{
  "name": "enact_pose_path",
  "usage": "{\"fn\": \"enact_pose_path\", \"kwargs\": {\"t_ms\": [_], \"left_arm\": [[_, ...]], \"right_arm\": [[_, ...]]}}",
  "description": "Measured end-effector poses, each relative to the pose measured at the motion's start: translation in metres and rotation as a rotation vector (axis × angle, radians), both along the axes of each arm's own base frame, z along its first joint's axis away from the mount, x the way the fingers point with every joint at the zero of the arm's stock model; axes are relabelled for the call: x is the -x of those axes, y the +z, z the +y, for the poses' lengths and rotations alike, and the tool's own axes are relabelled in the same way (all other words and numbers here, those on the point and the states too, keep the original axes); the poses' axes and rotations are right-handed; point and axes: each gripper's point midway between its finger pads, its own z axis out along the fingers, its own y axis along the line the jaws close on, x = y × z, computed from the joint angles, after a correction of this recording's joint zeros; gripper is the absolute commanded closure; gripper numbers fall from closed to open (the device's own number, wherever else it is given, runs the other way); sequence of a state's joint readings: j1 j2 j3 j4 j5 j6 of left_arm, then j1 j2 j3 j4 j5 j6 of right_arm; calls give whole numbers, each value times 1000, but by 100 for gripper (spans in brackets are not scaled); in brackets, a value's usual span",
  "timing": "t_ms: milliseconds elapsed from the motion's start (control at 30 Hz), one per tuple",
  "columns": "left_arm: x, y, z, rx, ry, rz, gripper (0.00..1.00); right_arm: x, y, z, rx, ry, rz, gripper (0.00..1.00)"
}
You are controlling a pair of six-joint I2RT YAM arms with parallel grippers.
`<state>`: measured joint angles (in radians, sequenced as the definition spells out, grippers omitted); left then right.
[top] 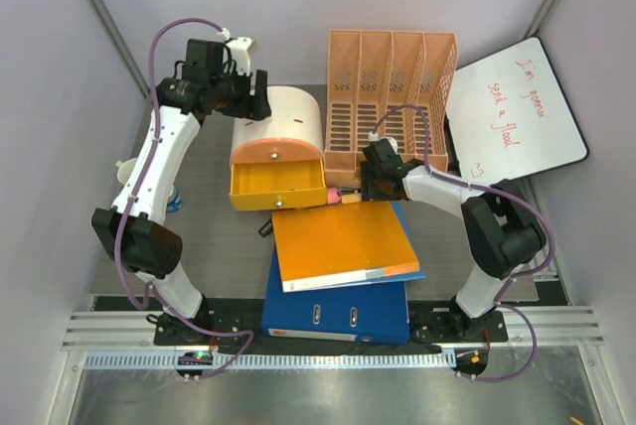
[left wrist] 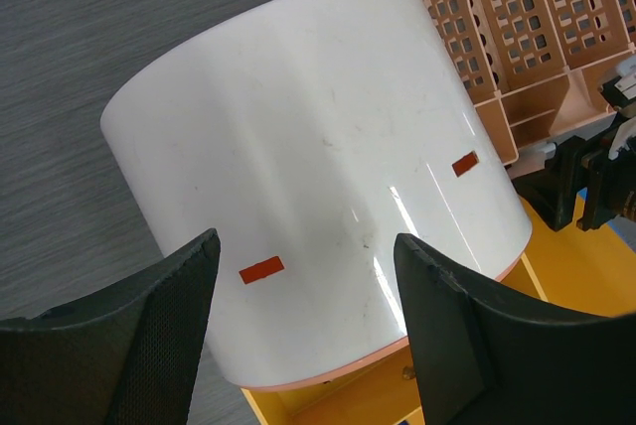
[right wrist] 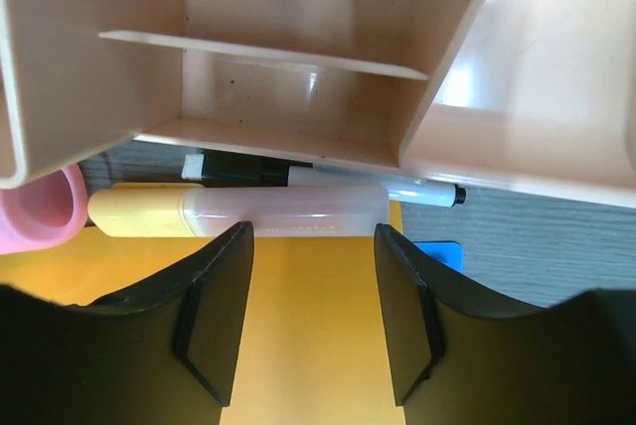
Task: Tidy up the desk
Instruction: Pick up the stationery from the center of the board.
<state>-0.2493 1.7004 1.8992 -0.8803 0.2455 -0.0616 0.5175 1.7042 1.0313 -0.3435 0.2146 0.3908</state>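
The desk (top: 204, 152) is a dark grey wood-grain top. A white rounded drawer box (top: 283, 117) stands on it with its yellow drawer (top: 276, 185) pulled out. My left gripper (top: 260, 95) hangs open just above the box's back end (left wrist: 298, 137), holding nothing; its midpoint in the wrist view is (left wrist: 308, 246). My right gripper (top: 370, 182) is open low over an orange binder (top: 343, 243). Its tips (right wrist: 313, 231) stop just short of a yellow-capped marker (right wrist: 238, 212) lying against the foot of the peach file organizer (top: 393, 97).
A blue binder (top: 338, 311) lies under the orange one. A thin pen (right wrist: 397, 187) and a pink roll (right wrist: 40, 212) lie by the organizer's base. A whiteboard (top: 512, 112) with red writing leans at the right. A cup (top: 124, 172) sits at the left edge.
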Motion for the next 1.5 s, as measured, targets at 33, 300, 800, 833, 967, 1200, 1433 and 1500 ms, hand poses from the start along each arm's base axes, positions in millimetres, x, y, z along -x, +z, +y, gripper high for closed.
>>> {"fn": "enact_pose_path", "kwargs": {"t_ms": [33,300,800,833,967,1200,1433,1500], "left_arm": [[0,0,0,-1,0,0,28],[0,0,1,-9,-9,-6,28],[0,0,1,-10,-9,-6,29],[0,0,1,-10,-9,-6,29],[0,0,1,-10,-9,-6,29],[0,0,1,-11,-8,-7,29],[-1,0,1,-14,-8,-8,29],[-1,0,1,-14,-8,-8,29]], "right_arm": [[-2,1,1,-2,-1,-4,44],[-6,3,-1,8,0,-22,47],[-20,39,12,-15,12,-130,48],[-21,41,20,-25,26,-139,47],[-21,39,44,-48,74,-157,47],[-24,30,55,-68,90,-162,48],[-17,14,50,-63,79,-147,48],[-12,6,46,-52,75,-132,48]]}}
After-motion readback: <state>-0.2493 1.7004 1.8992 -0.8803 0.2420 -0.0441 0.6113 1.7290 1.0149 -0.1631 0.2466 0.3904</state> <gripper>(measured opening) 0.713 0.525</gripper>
